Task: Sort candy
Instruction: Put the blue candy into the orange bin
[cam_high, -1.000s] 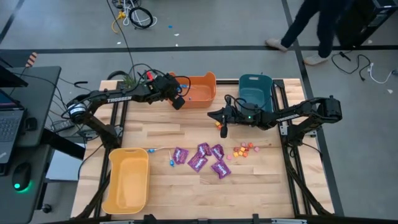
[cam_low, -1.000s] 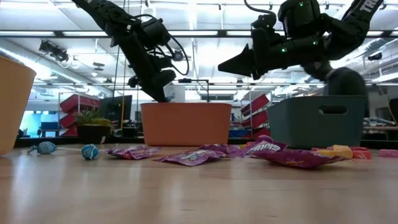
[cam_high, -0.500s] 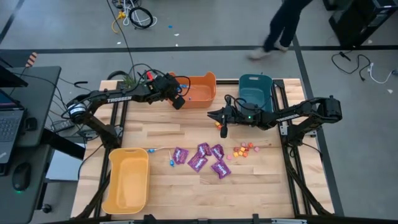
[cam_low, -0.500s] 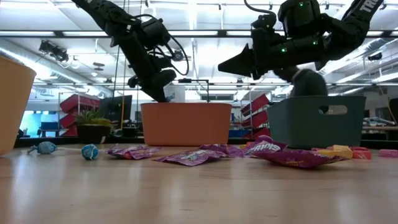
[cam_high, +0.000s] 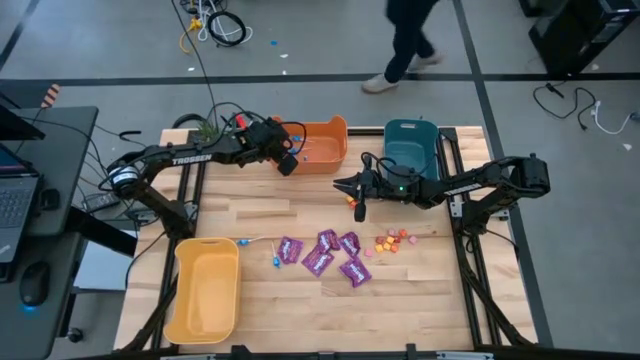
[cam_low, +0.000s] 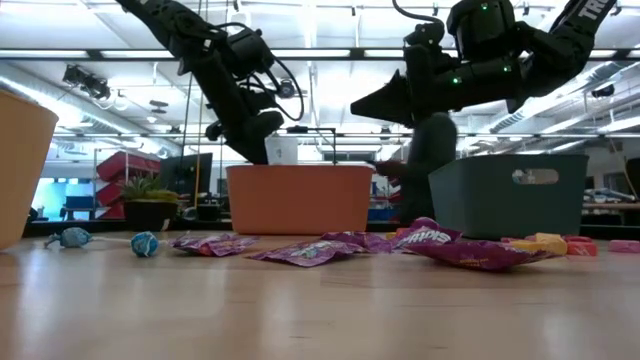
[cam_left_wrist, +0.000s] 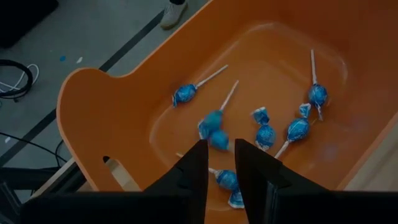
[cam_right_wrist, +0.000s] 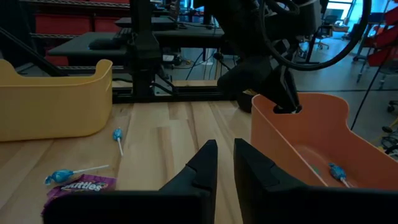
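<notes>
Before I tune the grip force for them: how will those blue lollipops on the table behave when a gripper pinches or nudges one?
The blue lollipops look light: a small wrapped head on a thin stick. The round head would probably roll or pivot when nudged. The stick lies nearly flat on the table, so pinching the head seems easier, though the crinkly wrapper may slip.

Bare tabletop (cam_high: 260, 210) lay open between the orange bin (cam_high: 322, 146) and the candy row (cam_high: 330, 252). The teal bin (cam_high: 410, 150) (beside the orange one) walled the far edge; the yellow bin (cam_high: 205, 290) blocked the near left corner.
</notes>
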